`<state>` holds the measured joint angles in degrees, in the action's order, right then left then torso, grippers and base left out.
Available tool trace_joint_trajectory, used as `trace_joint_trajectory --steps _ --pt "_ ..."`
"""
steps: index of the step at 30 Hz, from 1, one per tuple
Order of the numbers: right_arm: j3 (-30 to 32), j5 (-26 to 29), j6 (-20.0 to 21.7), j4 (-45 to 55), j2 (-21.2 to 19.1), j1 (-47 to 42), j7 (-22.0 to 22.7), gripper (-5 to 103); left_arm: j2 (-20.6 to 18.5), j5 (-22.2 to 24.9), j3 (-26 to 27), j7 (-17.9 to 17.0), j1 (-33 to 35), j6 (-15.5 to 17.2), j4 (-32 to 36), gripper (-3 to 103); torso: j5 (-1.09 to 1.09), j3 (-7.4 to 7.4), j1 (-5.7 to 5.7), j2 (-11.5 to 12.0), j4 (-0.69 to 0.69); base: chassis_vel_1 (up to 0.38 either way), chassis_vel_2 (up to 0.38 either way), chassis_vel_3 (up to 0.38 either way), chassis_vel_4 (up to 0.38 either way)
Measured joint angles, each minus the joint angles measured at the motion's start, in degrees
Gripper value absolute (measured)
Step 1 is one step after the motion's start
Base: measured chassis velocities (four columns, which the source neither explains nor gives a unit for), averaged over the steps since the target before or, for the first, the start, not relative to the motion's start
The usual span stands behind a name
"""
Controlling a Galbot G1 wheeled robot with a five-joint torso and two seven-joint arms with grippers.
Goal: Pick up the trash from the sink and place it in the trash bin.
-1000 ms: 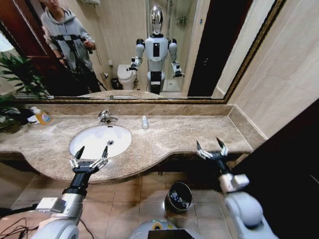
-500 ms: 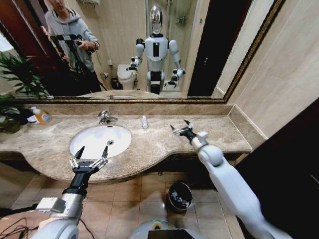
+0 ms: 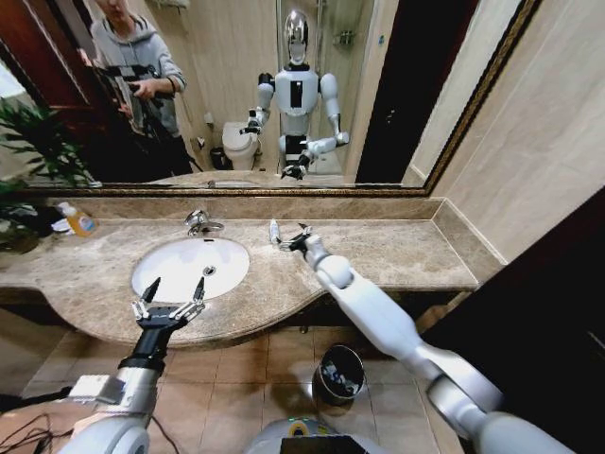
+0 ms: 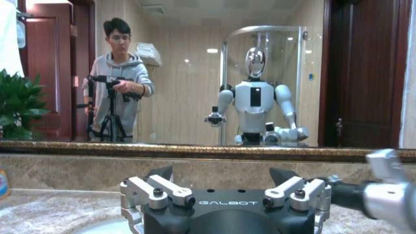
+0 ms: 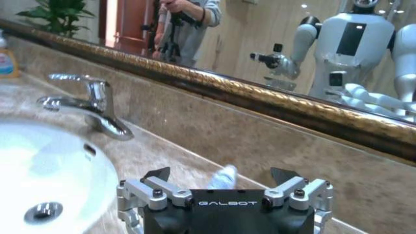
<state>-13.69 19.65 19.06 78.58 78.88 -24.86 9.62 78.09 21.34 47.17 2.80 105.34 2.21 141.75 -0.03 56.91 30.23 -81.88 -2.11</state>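
The beige marble counter [image 3: 397, 248] runs across the head view, with the white oval porcelain sink [image 3: 175, 270] set into its left half and a chrome faucet [image 3: 199, 222] at the basin's back edge; the basin itself looks bare around its round drain hole [image 3: 209, 270]. On the tiled floor below the counter's front stands the small round dark trash bin with a shiny rim [image 3: 337, 373], already holding some pale items. The right arm stretches from the lower right across the counter, and the right gripper [image 3: 292, 239] sits low over the marble with its 2 fingers spread apart. Just beyond it, toward the back wall and touching nothing, lies 1 small white bottle [image 3: 274, 232], resting on the counter beside the sink and not in it. In the right wrist view this bottle [image 5: 224, 177] lies between the 2 spread fingertips and a little ahead of them, its long axis running roughly away from the gripper toward the wall. The right arm is much the nearer one. The left gripper [image 3: 170, 297] hovers with fingers apart over the counter's front edge by the sink, well apart from the bottle.
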Motion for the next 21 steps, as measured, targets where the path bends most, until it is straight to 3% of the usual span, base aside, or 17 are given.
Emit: trace_joint_trajectory --steps 12,21 --pt "-1.6 -0.9 -0.4 -10.9 9.4 3.8 7.2 102 0.0 0.0 0.0 0.0 0.0 0.0 0.0 100 0.02 0.00 0.00 0.0 0.00 0.000 0.000 0.000 0.000" --pt "-0.6 -2.4 -3.4 -20.7 12.8 5.2 7.9 98 0.0 0.0 0.0 0.0 0.0 0.0 0.0 100 0.04 0.00 0.00 0.0 -0.01 0.000 0.000 0.000 0.000"
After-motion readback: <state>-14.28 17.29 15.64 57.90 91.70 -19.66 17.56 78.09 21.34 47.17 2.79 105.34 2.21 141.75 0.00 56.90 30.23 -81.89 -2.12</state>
